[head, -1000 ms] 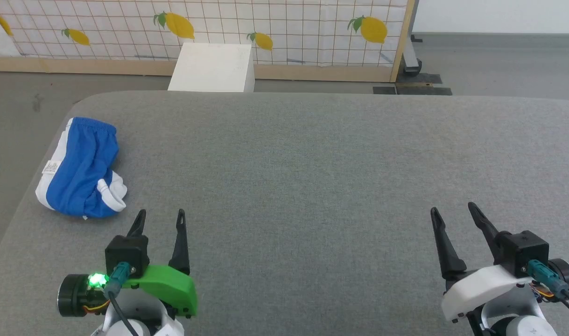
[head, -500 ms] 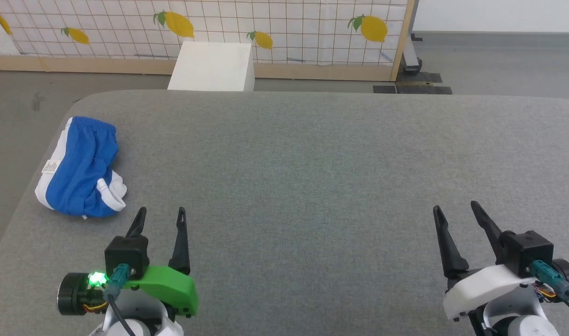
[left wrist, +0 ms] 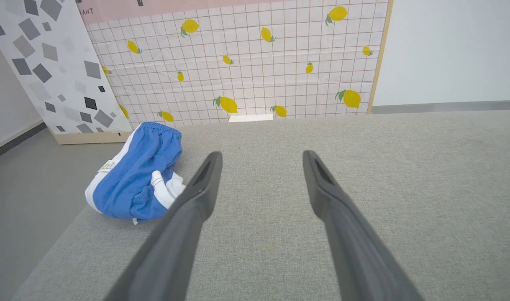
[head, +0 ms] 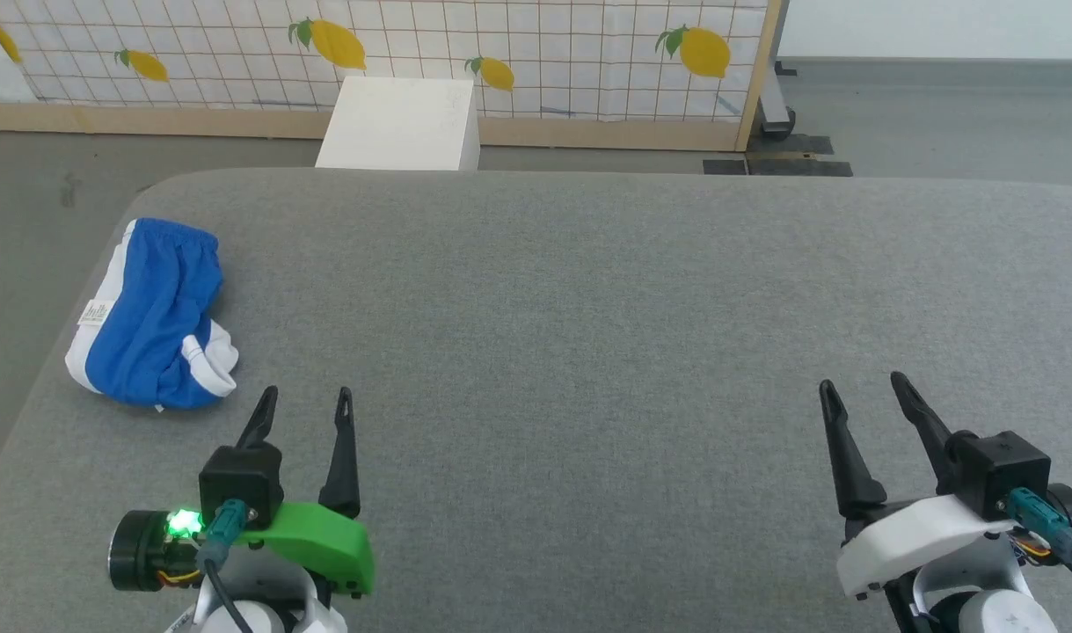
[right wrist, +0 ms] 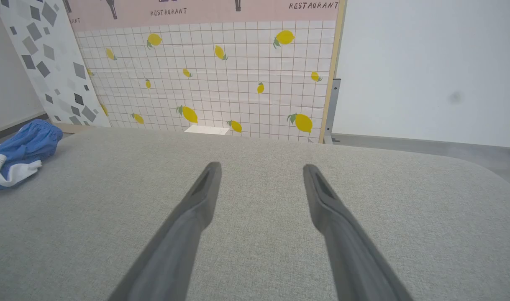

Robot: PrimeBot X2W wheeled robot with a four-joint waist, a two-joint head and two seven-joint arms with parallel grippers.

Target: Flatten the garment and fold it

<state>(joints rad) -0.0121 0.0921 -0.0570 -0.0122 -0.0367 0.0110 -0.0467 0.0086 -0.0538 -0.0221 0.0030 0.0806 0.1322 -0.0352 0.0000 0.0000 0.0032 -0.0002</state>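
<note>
The right gripper [head: 860, 383] is still, open like the left gripper [head: 307, 392]; the garment [head: 149, 308] lies crumpled.

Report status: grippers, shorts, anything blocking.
Left gripper open, holding nothing. Right gripper the same. Shorts bunched at left edge of table, untouched. Nothing between them and left gripper.

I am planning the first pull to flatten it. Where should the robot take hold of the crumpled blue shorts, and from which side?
Probably the white-trimmed leg opening of the blue shorts: it curls up off the heap at the corner nearest the open left claw. Come from the near side, low over the table, straddling that raised fold.
</note>
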